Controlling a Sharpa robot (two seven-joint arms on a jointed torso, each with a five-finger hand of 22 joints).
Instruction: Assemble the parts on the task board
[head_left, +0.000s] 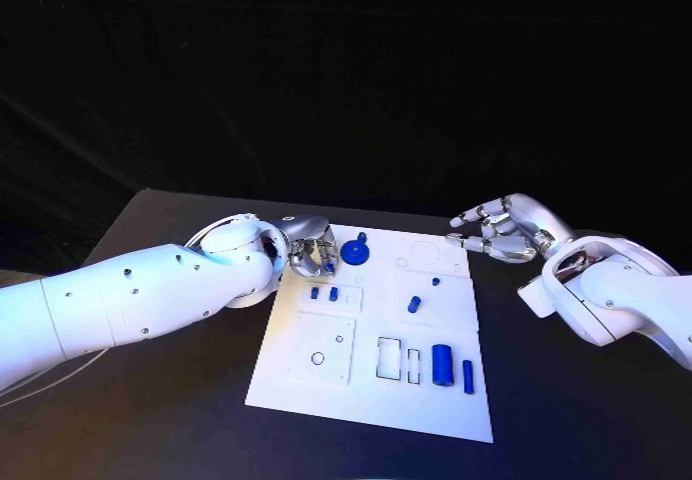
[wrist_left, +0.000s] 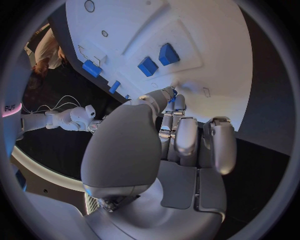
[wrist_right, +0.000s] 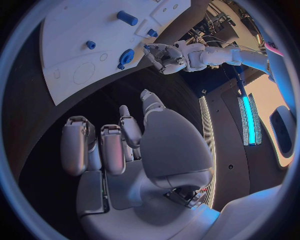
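Note:
The white task board (head_left: 325, 385) lies mid-table. My left hand (head_left: 307, 252) hovers over its far left corner, fingers curled in and pinching a small blue part (wrist_left: 174, 92) at the fingertips. Just right of that hand a round blue disc (head_left: 353, 253) sits on the board. My right hand (head_left: 498, 230) hangs above the black table beyond the board's far right corner, fingers apart and holding nothing. In the right wrist view the disc (wrist_right: 127, 56) lies beside the left hand (wrist_right: 164, 55).
Two short blue pegs (head_left: 325, 294) stand left of centre and another blue peg (head_left: 414, 304) right of centre. A thick blue cylinder (head_left: 443, 360) and a thin blue pin (head_left: 467, 373) lie near the front right, beside rectangular slots (head_left: 391, 358).

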